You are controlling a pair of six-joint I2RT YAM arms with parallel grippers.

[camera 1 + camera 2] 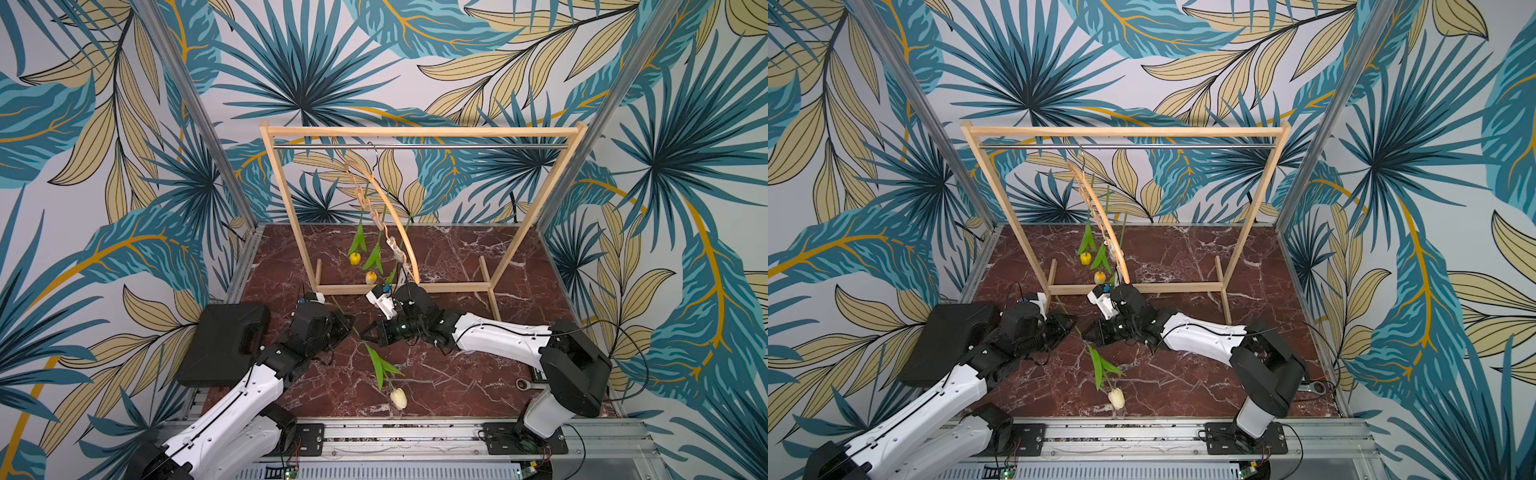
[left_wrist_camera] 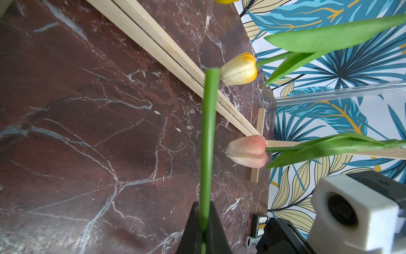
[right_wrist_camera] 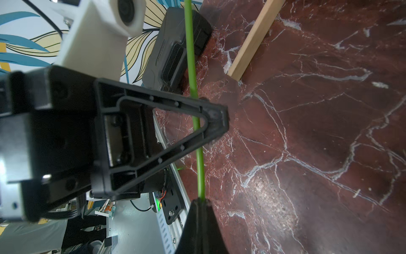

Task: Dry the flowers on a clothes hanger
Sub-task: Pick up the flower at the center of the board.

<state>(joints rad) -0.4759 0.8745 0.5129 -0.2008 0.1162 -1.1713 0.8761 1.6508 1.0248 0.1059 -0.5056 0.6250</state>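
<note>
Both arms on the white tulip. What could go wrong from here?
1. The left gripper and right gripper are both shut on the thin stem of the cream-white tulip, close together. Uneven arm motion may kink or snap it.
2. The stem's cut end appears close to the hanging orange-yellow tulip and pink tulip, so lifting may knock them.
3. The clothes hanger hangs only by its hook, so pushing a stem into a clip may swing it.

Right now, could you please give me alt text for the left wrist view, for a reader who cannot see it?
The black left gripper is shut on a thin green flower stem that reaches out over a dark red marble tabletop. Beyond it hang a closed orange-yellow tulip head and a closed pink tulip head, near a light-wood rack base.
</note>
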